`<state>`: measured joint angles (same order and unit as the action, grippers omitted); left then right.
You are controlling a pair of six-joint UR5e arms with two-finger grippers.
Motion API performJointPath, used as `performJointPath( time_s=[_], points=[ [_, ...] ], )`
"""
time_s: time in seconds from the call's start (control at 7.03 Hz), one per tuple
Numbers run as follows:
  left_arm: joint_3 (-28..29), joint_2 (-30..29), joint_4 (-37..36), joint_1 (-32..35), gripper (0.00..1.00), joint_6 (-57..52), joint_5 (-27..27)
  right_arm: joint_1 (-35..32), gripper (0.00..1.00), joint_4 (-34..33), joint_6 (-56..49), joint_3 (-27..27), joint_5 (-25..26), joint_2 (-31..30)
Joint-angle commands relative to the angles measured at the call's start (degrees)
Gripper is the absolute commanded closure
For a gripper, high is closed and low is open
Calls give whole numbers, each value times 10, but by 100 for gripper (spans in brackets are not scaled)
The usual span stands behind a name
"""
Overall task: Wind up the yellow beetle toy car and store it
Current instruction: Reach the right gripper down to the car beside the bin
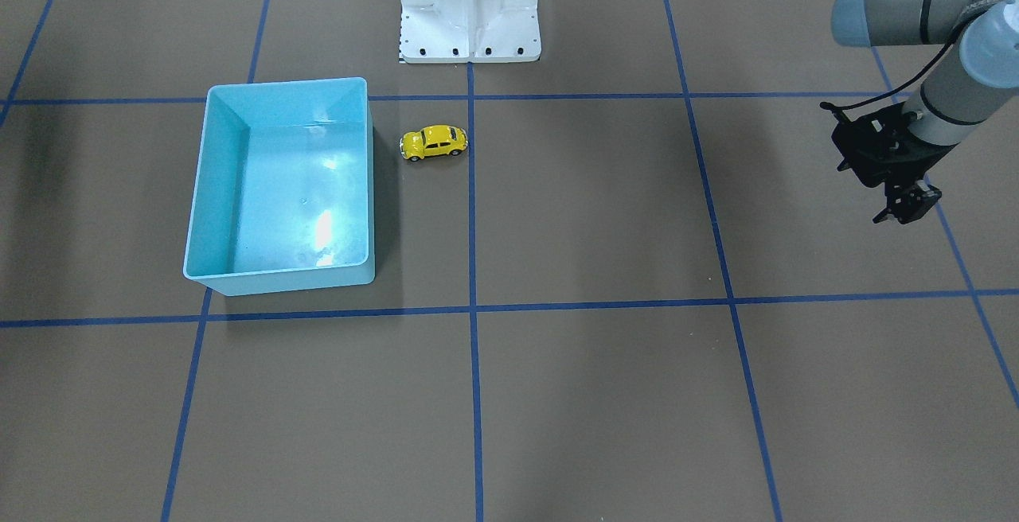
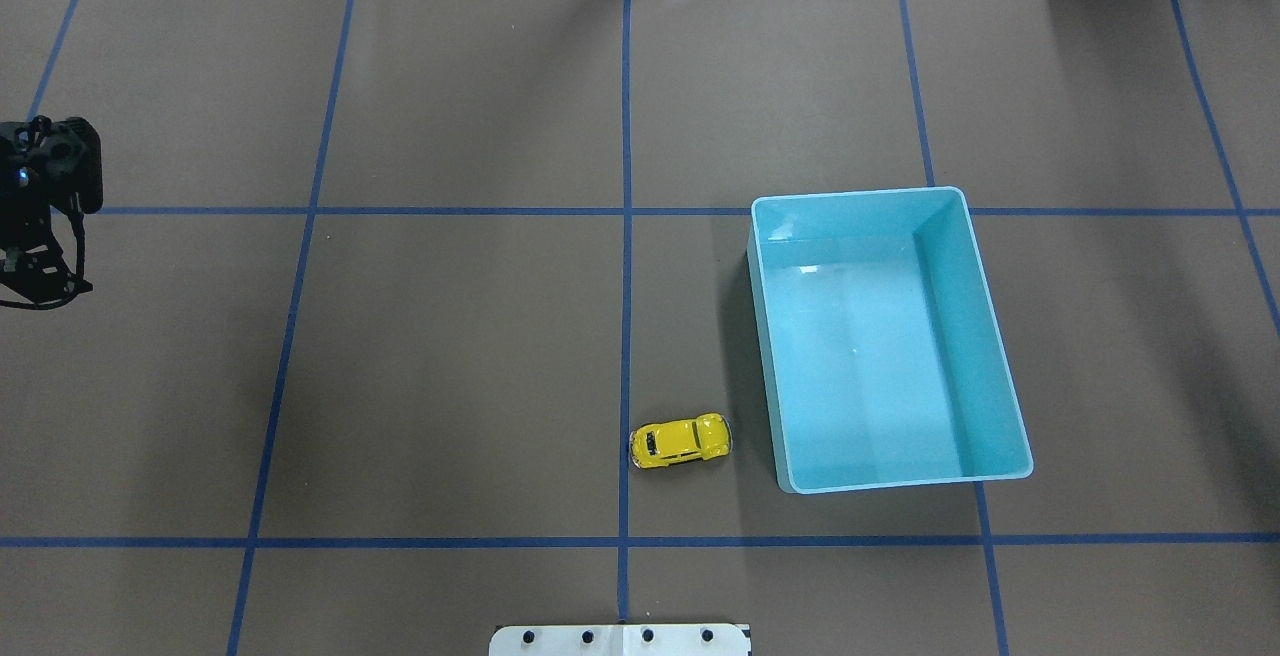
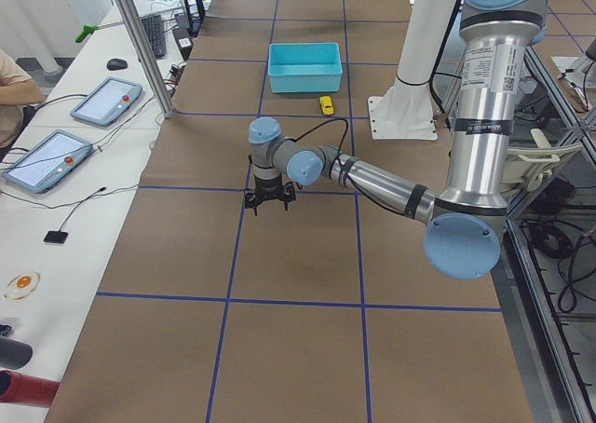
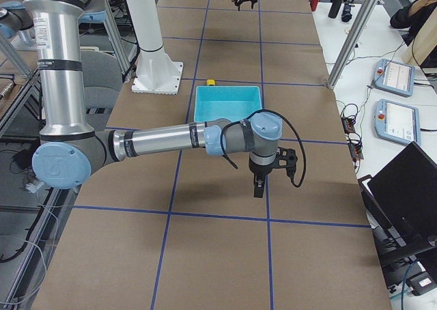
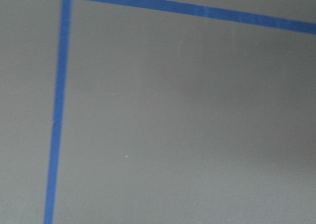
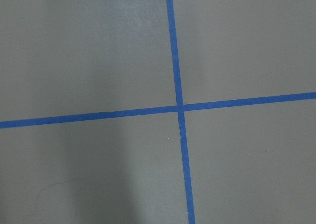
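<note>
Sitting upright on its wheels, the yellow beetle toy car (image 1: 434, 142) is just above and left of centre in the front-facing view. It is on the bench (image 1: 605, 212), not in the light-blue bin (image 1: 223, 188). It stands just beside that bin's wall with a narrow gap between them. One end of the car comes up to the blue tape line (image 1: 470, 212) that runs down the middle of the frame. The white robot base (image 1: 470, 13) is above it at the top edge.

You have both arms well apart from the car. The left gripper (image 1: 899, 216) hangs at the right edge of the front-facing view, above bare bench. Its fingers look spread and hold nothing. The right gripper (image 4: 258, 187) shows only in the side view from the robot's right, low and centre in that frame and below the bin. I cannot tell from there whether its fingers are apart or together. Both wrist cameras show only bench and tape.

My judgement is that both arms are already moving but the first reach has yet to be made. The car stands on the right-hand half of the overhead view, as does the bin, so the right arm looks the likelier one to send. You will need to come down over the rounded roof with the fingers spread. Close them across the narrow body, since the glossy shell may slip. No key or winding part shows, so plan for pressing the wheels to the bench and dragging it backward. After that, lift it over the near wall.
</note>
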<state>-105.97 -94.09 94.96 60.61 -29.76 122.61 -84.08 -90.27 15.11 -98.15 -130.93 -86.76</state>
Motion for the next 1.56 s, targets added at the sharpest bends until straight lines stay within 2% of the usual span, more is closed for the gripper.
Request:
performJointPath(
  time_s=[0.0,0.14,0.28,0.57,0.71,0.85,1.0,1.14,1.28,1.42],
  points=[
    [-24,0,-9,39,0,194,10,39,0,-50,1,-67,-1,18],
    [-13,5,-14,69,0,206,69,57,0,-87,1,-110,-1,26],
    [18,6,-34,115,0,268,149,86,0,-117,2,-169,0,28],
    [48,-1,-99,183,0,283,160,137,0,-145,2,-276,8,42],
    [54,1,-117,215,0,283,159,153,0,-145,1,-297,4,54],
    [55,5,-156,230,0,283,156,197,0,-168,5,-303,6,111],
    [57,5,-172,249,0,278,142,250,0,-239,2,-299,10,189],
    [55,7,-172,265,0,275,118,319,0,-249,-5,-302,33,230],
    [59,21,-167,278,0,272,117,398,0,-250,-14,-335,102,232],
    [64,25,-167,289,0,272,118,451,0,-250,-32,-339,123,241]
  ],
)
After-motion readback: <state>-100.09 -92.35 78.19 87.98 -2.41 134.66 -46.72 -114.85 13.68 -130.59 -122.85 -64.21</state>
